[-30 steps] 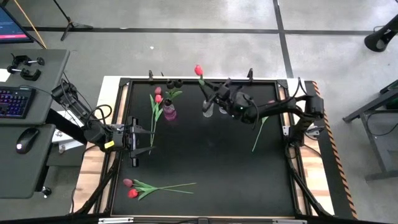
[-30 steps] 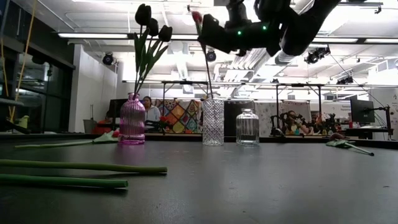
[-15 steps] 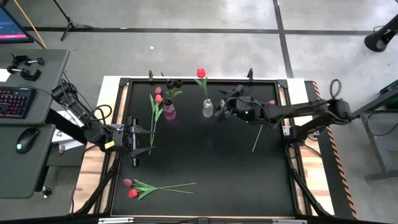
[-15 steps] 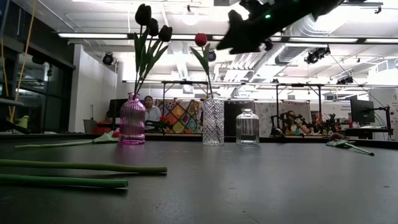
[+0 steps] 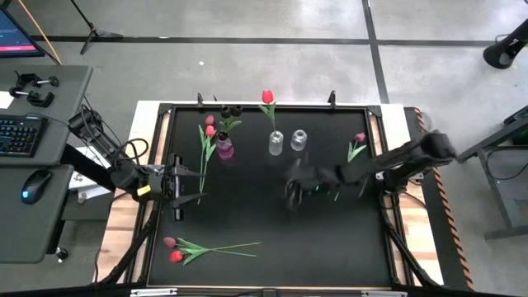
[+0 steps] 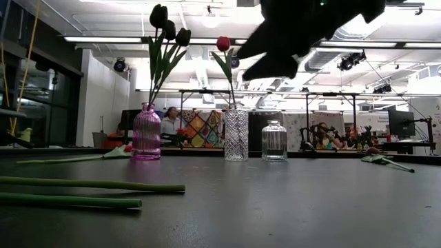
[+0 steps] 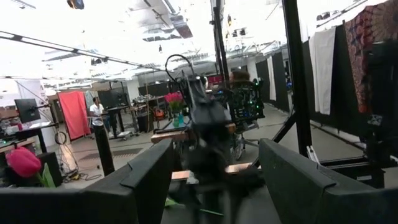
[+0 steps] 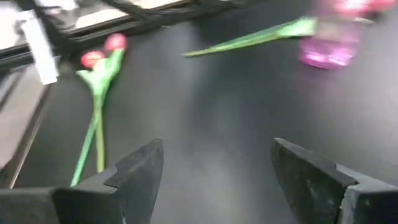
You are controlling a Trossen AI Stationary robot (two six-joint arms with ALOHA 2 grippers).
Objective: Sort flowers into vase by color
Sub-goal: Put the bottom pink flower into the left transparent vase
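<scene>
Overhead, the right gripper (image 5: 290,188) hangs over the middle of the black table (image 5: 272,239), fingers spread and empty; no brand mark, label or legible writing shows in any view. Beyond the right gripper, toward the far edge, stand three vases: a pink vase (image 5: 224,150) holding dark maroon tulips (image 5: 230,110), a cut-glass vase (image 5: 275,143) holding one red tulip (image 5: 266,97), and a clear round vase (image 5: 299,139) that looks empty. A pink tulip (image 5: 359,139) lies flat between the right gripper and the table's right edge. Two pink tulips (image 5: 209,125) lie beside the pink vase, and a red and a maroon tulip (image 5: 173,248) lie at the near left corner, well apart from either gripper. The left gripper (image 5: 179,187) waits at the left edge, its fingers apart, holding nothing.

Low view: only this view shows the vases upright in a row, pink vase (image 6: 146,132), cut-glass vase (image 6: 236,135) and clear round vase (image 6: 274,140), with the right gripper a dark blur above them; green stems (image 6: 89,184) lie in the foreground, and people show in the room behind.

Left wrist view: the left gripper's fingers (image 7: 297,183) stand wide, with the right arm blurred beyond them.

Right wrist view: open fingers (image 8: 138,171) frame the near-corner tulips (image 8: 99,57), with the pink vase (image 8: 329,51) blurred at the edge.
</scene>
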